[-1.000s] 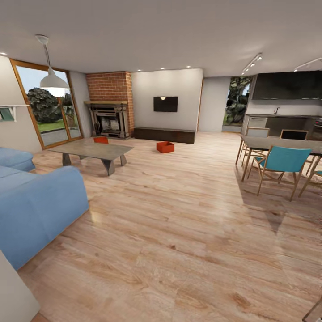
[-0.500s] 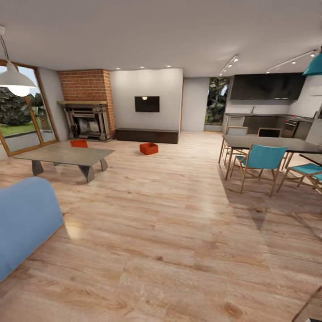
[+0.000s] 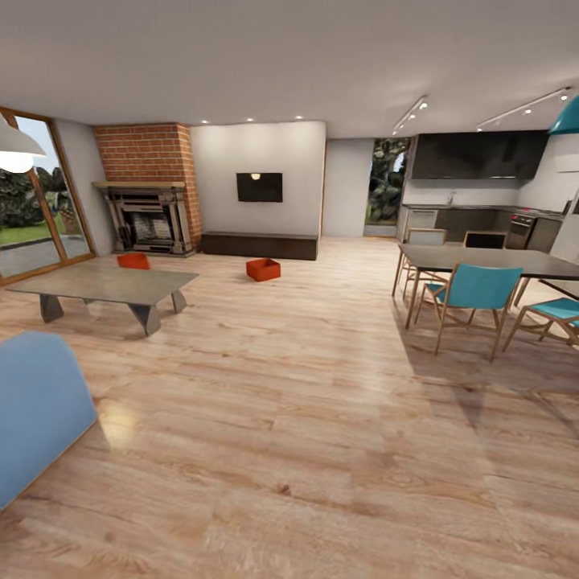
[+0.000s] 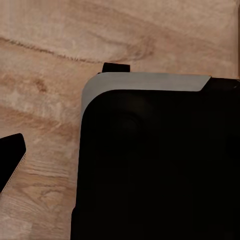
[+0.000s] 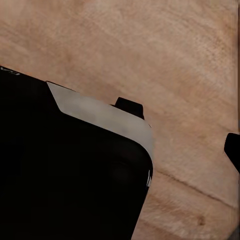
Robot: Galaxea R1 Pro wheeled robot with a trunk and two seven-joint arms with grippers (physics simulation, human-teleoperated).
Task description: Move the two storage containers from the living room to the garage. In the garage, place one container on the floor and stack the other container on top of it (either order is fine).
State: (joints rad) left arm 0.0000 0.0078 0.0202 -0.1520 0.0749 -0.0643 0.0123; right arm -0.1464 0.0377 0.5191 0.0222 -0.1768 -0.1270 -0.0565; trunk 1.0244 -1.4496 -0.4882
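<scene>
In the head view, one orange-red rectangular storage container (image 3: 264,269) sits on the light wood-plank floor (image 3: 305,418) in front of the long low dark-brown cabinet (image 3: 259,245), and the second orange-red container (image 3: 133,260) lies beyond the far edge of the grey low tabletop (image 3: 104,283) near the red-brick fireplace (image 3: 149,189); both are far ahead, the first nearly straight on, the second off to the robot's left. The left wrist view shows a dark rounded body over wood planks, and whether the left gripper is open or closed cannot be told. The right wrist view is alike, the right gripper's state equally unclear, so neither arm looks nearer yet.

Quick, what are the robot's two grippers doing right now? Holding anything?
Left gripper: cannot be told; its wrist view shows dark robot body over light wood-plank floor.
Right gripper: cannot be told either, same kind of view.
</scene>
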